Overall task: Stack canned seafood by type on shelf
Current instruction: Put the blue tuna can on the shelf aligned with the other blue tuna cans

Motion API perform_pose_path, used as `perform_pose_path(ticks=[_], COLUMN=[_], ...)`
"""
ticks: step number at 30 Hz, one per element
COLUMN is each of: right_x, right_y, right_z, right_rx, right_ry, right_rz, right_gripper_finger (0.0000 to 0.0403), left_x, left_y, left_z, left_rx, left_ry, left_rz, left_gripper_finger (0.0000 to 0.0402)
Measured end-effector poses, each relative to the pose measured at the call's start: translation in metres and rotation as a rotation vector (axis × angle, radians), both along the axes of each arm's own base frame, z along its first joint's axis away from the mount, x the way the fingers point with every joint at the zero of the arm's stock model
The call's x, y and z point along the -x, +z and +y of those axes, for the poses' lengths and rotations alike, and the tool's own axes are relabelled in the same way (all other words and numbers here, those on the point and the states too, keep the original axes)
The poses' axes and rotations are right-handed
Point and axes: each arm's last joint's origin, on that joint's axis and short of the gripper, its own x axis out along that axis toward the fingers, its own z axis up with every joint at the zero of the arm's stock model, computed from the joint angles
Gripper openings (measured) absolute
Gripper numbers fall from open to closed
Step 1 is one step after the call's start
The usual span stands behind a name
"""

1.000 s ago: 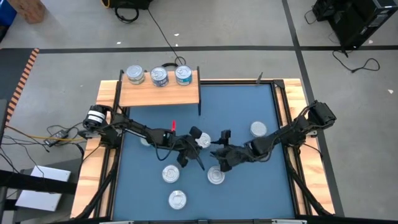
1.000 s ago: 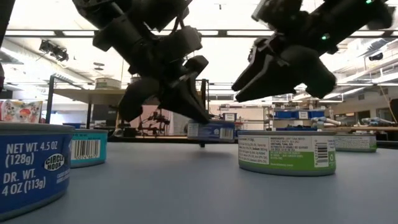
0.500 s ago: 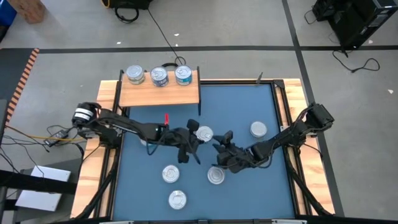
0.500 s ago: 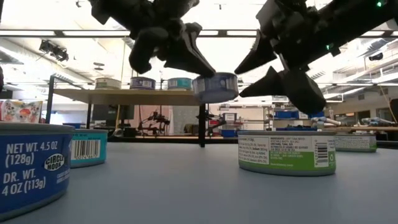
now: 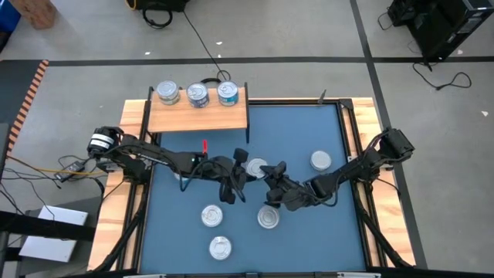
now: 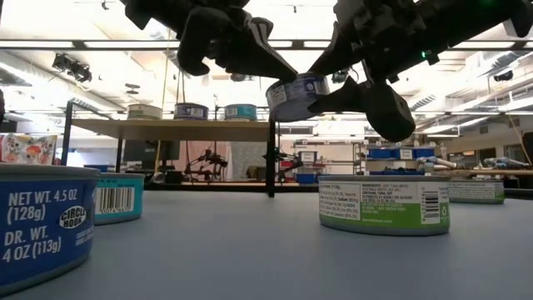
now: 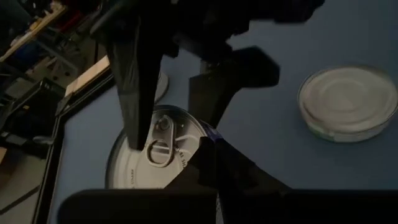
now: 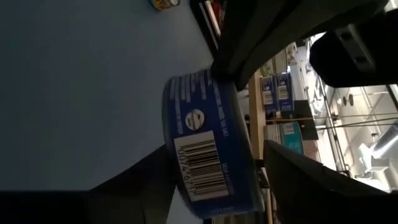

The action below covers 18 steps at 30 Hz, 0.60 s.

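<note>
From above, a blue-labelled can [image 5: 257, 167] is seen raised over the middle of the blue worktop [image 5: 309, 123], with the left pincer [image 5: 241, 171] on one side of it and the right pincer [image 5: 272, 174] on the other; both are equally near. The shelf [image 5: 197, 114] lies beyond both pincers, toward the far left corner, already bearing three cans [image 5: 197, 94] in a row (so any further can must go on top of one).

From table height, the can [image 6: 297, 96] hangs clear of the worktop, lid slightly tilted, about level with the shelf board. The left pincer [image 6: 271, 71] is closed on it; the right pincer [image 6: 354, 83] straddles its other side, jaws apart.

In the left wrist view, the left fingers [image 7: 134, 93] are shut at the can's near rim.

In the right wrist view, the label [image 8: 205, 162] sits between spread fingers, contact uncertain. Open air lies toward the shelf, its black leg nearest.
</note>
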Motion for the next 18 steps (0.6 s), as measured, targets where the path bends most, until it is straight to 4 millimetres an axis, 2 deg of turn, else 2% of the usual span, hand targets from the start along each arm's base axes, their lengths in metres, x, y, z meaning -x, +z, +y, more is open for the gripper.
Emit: perform_pose_path(ticks=[4,10,14,18], right_x=[-0.0001,0.0001,-0.0004,-0.0012], right_y=[0.0000,-0.0002,0.0008,0.0021], right_z=[-0.0004,0.0001,0.0000,-0.0005], right_rx=[0.001,0.001,-0.013,-0.054], right_ry=[-0.001,0.002,-0.007,-0.024], right_rz=[0.001,-0.002,-0.024,-0.068], right_gripper_finger=[0.0215,0.0145,0.0144,0.0144], left_x=[-0.0004,-0.0007,-0.0005,0.0016], left_y=[0.0007,0.0025,0.0028,0.0037], left_z=[-0.0003,0.0003,0.0002,-0.0046], left_rx=[0.021,0.018,-0.033,-0.139], left_ry=[-0.005,0.009,0.037,0.093], left_rz=[-0.008,-0.020,-0.023,-0.023], left_gripper_finger=[0.0000,0.0000,0.0014,0.0046])
